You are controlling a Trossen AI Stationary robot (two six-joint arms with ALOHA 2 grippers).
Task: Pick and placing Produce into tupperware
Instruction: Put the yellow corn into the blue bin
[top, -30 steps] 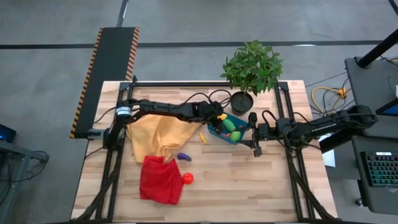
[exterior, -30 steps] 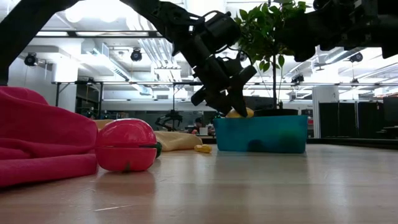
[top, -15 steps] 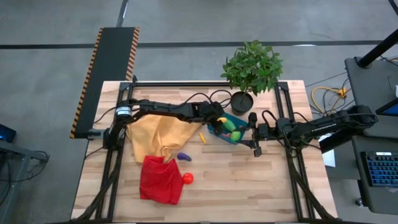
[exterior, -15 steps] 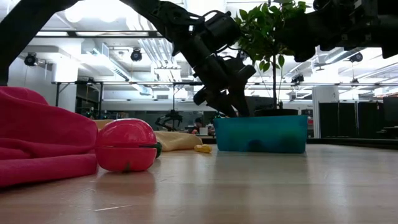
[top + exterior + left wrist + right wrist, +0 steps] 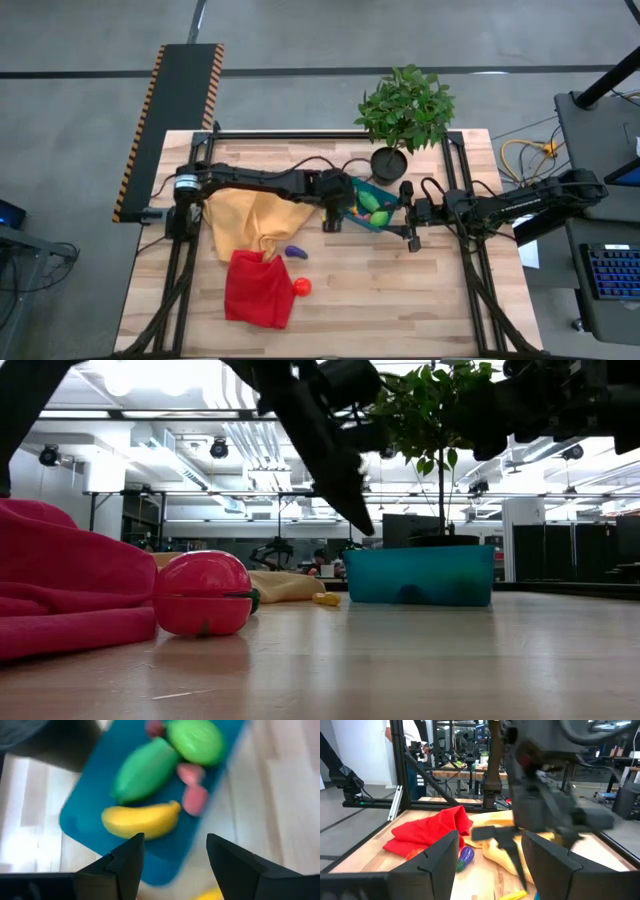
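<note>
No legible markings. Left gripper [image 5: 172, 851] open, empty, above blue-teal tupperware [image 5: 90, 815] holding the yellow banana [image 5: 141, 819]; right gripper [image 5: 487, 857] open, empty.

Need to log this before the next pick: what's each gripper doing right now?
Left gripper: open, empty, above the blue container holding the banana.
Right gripper: open, empty, waiting beside the container.

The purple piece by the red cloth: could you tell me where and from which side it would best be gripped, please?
Grip the purple piece across its narrow middle, coming straight down from above. It lies flat and elongated on bare wood, clear of the red cloth and yellow cloth, so the fingers can straddle its short axis. The left gripper, open and empty, is nearest.
</note>
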